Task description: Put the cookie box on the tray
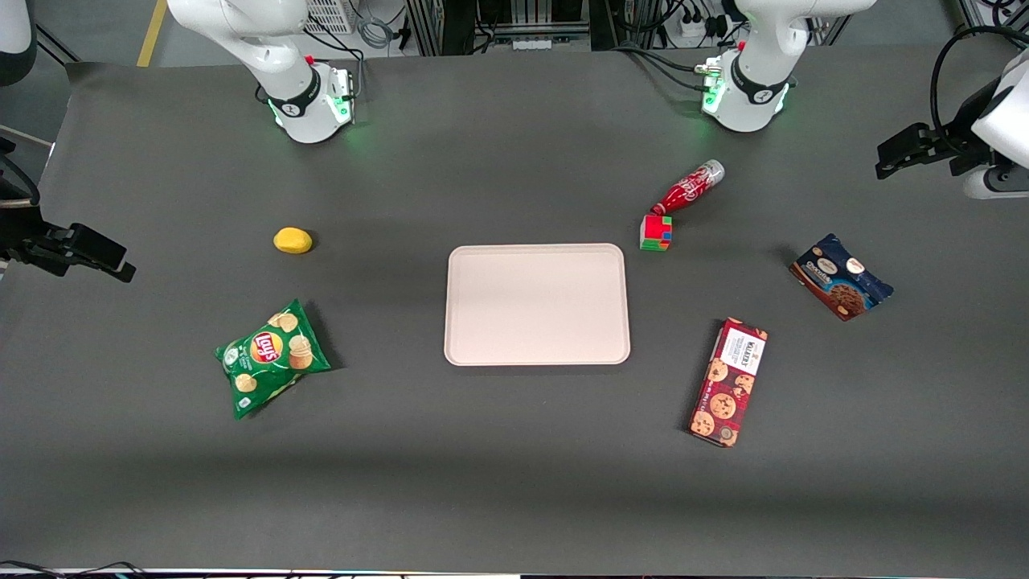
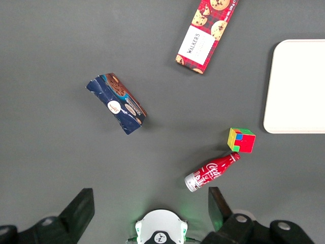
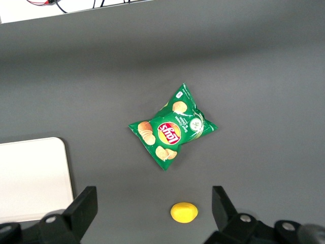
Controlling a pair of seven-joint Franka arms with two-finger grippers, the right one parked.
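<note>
While the gripper (image 2: 147, 206) hangs high with fingers (image 2: 81, 206) spread and empty, the cookie box (image 2: 118, 103) lies well below them on the worktop, clear of the tray (image 1: 537, 304). Risk: grabbing the nearby blue packet instead.

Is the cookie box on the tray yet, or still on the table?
Still on the table: the cookie box lies apart from the bare tray. The open gripper hangs above, holding nothing.
</note>
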